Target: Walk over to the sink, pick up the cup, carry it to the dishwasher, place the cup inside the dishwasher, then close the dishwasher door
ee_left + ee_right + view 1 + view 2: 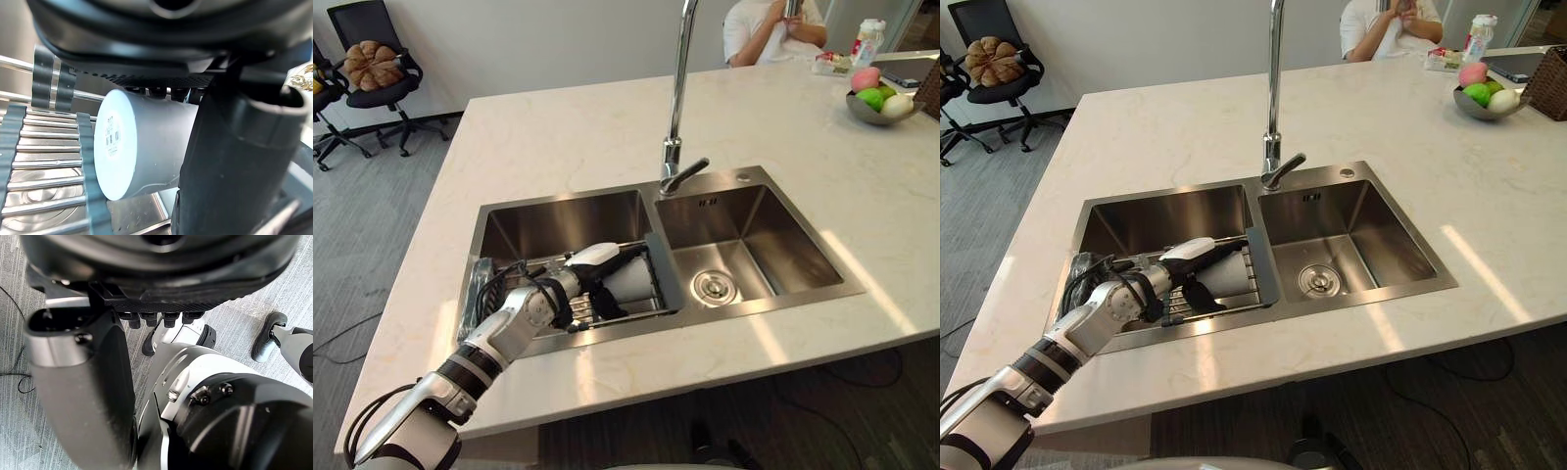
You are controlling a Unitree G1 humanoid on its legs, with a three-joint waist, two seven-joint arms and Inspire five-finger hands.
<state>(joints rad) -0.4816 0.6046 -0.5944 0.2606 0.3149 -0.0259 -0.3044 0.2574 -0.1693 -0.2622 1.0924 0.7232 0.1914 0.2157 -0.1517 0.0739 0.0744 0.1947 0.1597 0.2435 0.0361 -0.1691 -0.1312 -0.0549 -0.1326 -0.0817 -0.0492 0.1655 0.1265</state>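
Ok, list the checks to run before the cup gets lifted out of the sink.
1. Cup found: ok. The cup lies on its side on the rack in the left basin.
2. Hand at the cup: ok. The left hand is down in that basin, its thumb against the cup's side.
3. Grip closed: cannot tell. The far side of the cup is hidden.
4. Way up clear: ok. The faucet stands at the divider, beside the hand rather than over it.
5. Right hand clear of the sink: ok. It hangs low over the floor.
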